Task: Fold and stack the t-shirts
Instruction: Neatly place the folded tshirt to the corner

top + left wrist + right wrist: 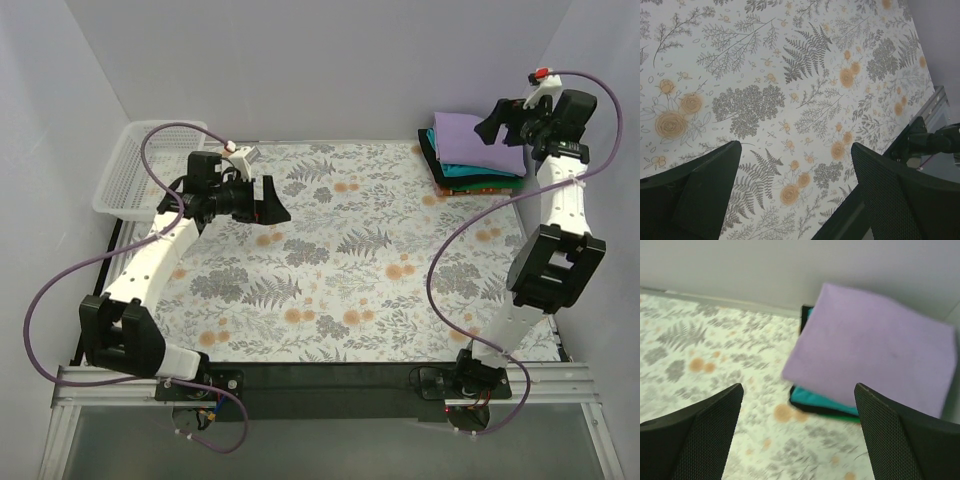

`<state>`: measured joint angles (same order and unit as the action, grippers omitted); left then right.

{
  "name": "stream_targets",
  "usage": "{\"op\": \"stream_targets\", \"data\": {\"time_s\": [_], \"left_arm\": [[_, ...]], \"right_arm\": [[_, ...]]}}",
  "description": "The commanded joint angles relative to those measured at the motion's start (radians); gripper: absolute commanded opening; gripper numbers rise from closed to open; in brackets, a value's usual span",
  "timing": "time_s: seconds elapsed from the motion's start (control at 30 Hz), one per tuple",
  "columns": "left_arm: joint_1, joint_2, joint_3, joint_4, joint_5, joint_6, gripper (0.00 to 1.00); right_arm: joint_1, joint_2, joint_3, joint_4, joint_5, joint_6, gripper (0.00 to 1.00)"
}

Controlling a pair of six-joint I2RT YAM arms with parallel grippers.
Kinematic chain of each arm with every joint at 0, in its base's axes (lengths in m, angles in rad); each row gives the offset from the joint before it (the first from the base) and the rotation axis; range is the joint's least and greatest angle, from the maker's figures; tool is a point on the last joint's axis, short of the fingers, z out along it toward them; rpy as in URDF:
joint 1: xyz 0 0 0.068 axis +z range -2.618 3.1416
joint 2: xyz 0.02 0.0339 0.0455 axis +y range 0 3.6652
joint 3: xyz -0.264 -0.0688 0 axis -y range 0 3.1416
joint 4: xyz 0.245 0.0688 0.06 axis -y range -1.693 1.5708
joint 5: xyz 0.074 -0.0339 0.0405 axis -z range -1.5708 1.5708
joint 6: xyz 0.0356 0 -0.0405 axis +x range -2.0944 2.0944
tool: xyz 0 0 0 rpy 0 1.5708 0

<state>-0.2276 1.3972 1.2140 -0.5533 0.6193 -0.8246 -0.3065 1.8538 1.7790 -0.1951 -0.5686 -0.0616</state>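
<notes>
Hovering above t-shirts stack [470, 165], right tool [799, 387] spread wide; lavender shirt [875, 355] topmost.

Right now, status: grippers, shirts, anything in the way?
Left gripper open, empty, over tablecloth. Right gripper open, empty, by the stack. Lavender t-shirt folded on top, far-right corner. No obstruction seen.
</notes>
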Motion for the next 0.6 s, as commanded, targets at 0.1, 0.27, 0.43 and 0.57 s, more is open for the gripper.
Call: {"op": "stream_targets", "data": {"time_s": [0.1, 0.27, 0.43, 0.57], "left_arm": [[0.105, 0.036, 0.044, -0.168, 0.099, 0.002, 0.93], [0.14, 0.019, -0.022, -0.215, 0.066, 0.056, 0.94], [0.14, -0.047, -0.171, -0.183, -0.079, 0.094, 0.95], [0.14, -0.13, -0.254, -0.149, -0.184, 0.113, 0.95]], "right_arm": [[0.001, -0.314, -0.312, -0.217, -0.169, -0.026, 0.98], [0.04, -0.493, -0.529, -0.341, -0.149, -0.188, 0.98], [0.128, -0.623, -0.703, -0.414, -0.07, -0.317, 0.98], [0.194, -0.692, -0.808, -0.437, 0.013, -0.376, 0.98]]}}
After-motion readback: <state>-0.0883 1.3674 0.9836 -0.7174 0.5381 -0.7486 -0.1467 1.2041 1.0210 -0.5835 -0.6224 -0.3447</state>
